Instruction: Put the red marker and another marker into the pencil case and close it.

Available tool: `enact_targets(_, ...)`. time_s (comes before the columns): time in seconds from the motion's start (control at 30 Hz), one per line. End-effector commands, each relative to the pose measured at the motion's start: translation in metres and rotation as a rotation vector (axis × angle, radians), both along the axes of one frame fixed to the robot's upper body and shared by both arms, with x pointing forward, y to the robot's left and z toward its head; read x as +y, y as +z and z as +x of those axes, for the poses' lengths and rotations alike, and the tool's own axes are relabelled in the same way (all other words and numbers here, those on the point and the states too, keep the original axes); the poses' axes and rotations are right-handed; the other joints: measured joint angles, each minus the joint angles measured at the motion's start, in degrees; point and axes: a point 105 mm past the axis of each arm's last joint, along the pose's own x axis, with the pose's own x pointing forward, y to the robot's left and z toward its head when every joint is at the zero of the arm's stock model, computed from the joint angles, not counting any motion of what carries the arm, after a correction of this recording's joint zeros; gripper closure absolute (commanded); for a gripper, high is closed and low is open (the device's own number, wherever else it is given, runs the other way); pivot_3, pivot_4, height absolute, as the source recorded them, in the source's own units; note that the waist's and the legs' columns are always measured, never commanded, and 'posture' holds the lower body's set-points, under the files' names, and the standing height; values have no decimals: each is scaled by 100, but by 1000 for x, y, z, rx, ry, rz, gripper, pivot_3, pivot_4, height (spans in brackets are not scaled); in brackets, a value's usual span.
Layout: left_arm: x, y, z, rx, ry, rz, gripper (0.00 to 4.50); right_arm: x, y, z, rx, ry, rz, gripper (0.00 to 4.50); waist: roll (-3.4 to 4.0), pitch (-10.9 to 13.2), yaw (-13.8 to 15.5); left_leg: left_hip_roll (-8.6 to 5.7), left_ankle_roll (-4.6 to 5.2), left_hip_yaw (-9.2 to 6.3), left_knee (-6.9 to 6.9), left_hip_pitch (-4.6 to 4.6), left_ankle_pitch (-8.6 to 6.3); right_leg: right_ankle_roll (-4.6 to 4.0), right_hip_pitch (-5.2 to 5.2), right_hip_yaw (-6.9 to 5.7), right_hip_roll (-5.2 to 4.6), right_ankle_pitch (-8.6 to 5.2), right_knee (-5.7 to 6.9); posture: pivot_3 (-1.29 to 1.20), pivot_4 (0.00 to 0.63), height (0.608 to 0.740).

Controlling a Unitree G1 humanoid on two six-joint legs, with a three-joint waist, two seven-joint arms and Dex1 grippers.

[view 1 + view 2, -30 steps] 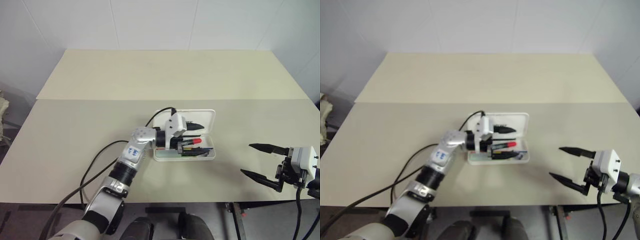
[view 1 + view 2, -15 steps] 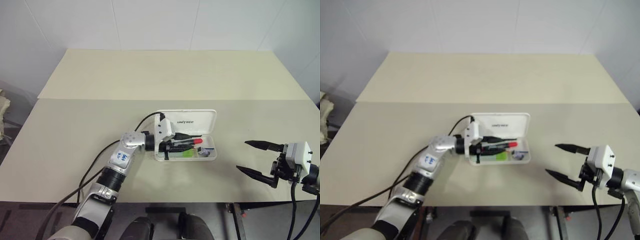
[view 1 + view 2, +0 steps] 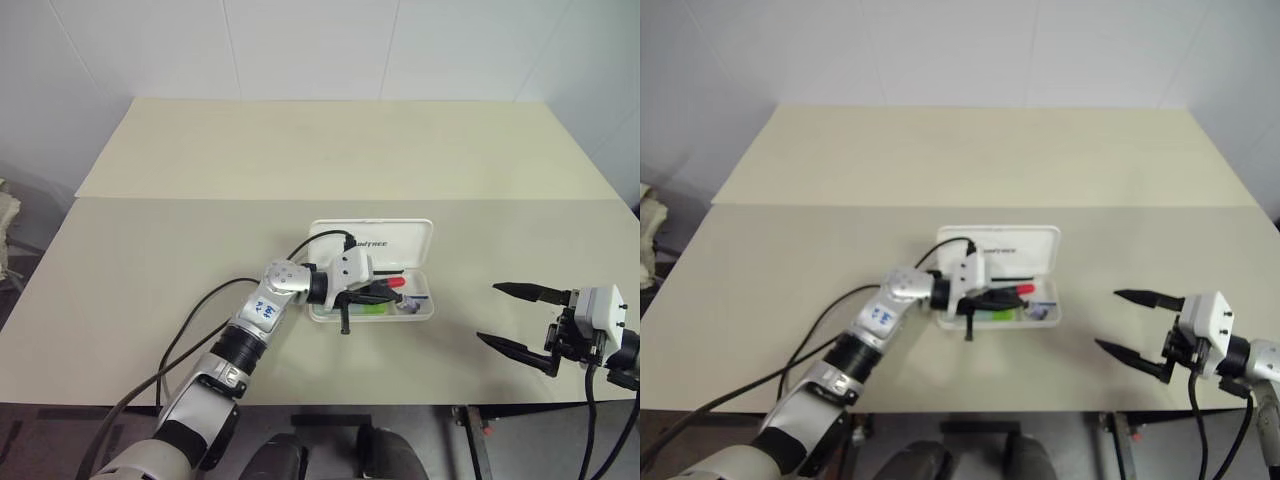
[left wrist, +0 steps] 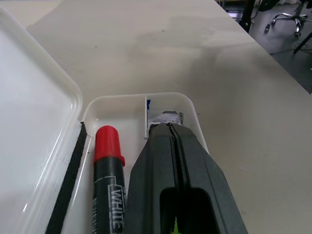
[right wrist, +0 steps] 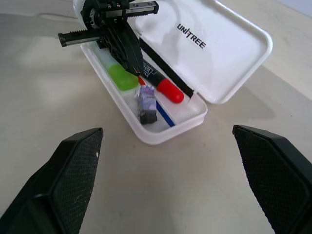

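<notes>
Left eye view: pencil case (image 3: pixel 405 240) lies open at table (image 3: pixel 150 250) centre, red marker (image 4: pixel 108 175) and green block (image 5: pixel 122 77) inside. Left gripper (image 4: pixel 170 127), jaws shut and empty, sits over the tray; lid closing remains. Right gripper (image 3: pixel 520 318) waits lower right, jaws wide.

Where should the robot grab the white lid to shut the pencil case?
Probably the lid's free long edge, the one away from the hinge, coming from the far side of the pencil case. The lid lies fully open behind the tray, so pushing that edge up and over toward the robot would swing it closed. First the left pincer, shut inside the tray beside the red marker, would need to leave.
</notes>
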Motion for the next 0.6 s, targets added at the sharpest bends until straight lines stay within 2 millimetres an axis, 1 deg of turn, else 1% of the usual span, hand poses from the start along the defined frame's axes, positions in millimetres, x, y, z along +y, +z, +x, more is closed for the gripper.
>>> enact_targets(0.03,-8,3,-1,-19,-11,0,4448,-3,6,-3,-42,-5,-7,0,0,0,3,1,0,-1,0,0,0,0,0,-1,0,0,0,0,150,740)
enact_targets(0.27,-15,-1,1,-12,2,20,4448,0,5,-5,-47,-2,-6,0,0,0,6,-1,0,1,3,0,0,1,1,2,-1,0,1,0,150,740)
enact_targets(0.43,-19,-6,1,-6,2,35,4448,6,11,-5,-57,3,-7,0,0,0,8,0,0,0,3,0,0,1,1,1,0,0,1,0,150,740)
enact_targets(0.6,-23,-5,-1,2,-6,19,4448,8,15,-4,-59,1,-7,0,0,0,13,-1,0,-3,7,2,0,2,8,0,-1,1,-1,0,150,740)
